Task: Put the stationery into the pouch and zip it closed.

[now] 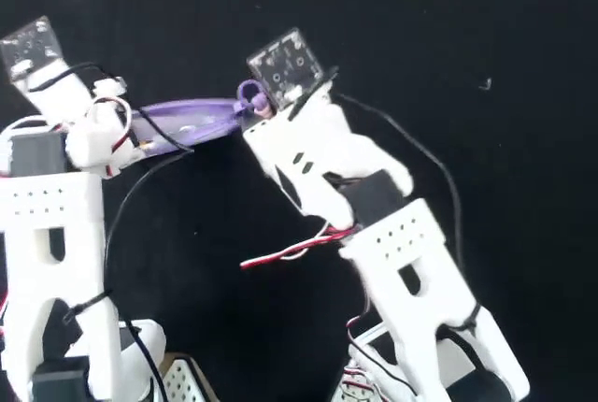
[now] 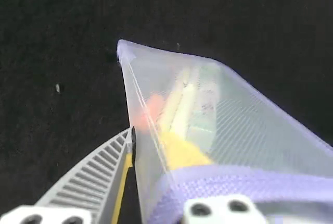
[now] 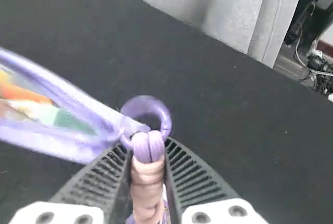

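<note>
A clear pouch point(image 1: 187, 122) with purple trim hangs between the two arms above the black table. My left gripper point(image 1: 126, 131) is opening at its purple end; in the left wrist view the pouch point(image 2: 208, 125) stretches away from the fingers point(image 2: 99, 177). Stationery point(image 2: 177, 125) in yellow, orange and green lies inside it. My right gripper point(image 3: 148, 156) is shut on the purple zipper pull loop point(image 3: 148, 122) at the pouch's other end point(image 1: 249, 95). The pouch point(image 3: 47, 114) runs off to one side in the right wrist view.
The black table cloth point(image 1: 467, 93) spreads under both arms. Red and white cables point(image 1: 290, 251) hang from the right arm. Grey panels point(image 3: 208, 5) stand behind the table's far edge.
</note>
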Action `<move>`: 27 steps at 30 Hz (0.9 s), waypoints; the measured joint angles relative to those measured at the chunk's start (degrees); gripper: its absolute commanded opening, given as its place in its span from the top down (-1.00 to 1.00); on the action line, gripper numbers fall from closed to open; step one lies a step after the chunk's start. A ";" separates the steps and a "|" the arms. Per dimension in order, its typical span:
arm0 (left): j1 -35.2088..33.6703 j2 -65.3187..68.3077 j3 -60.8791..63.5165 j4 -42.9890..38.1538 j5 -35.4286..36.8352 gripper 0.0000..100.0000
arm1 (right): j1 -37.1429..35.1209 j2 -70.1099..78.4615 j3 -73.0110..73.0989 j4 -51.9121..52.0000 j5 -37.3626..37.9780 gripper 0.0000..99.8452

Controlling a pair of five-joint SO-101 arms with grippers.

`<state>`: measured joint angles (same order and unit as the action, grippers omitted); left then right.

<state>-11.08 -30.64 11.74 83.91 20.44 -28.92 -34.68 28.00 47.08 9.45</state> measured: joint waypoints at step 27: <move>-14.51 -21.89 -1.93 2.29 -2.37 0.37 | 0.00 6.42 -24.70 18.99 0.18 0.98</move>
<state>-25.58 -52.53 9.80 86.20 18.07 -28.92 -28.26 3.30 66.07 9.63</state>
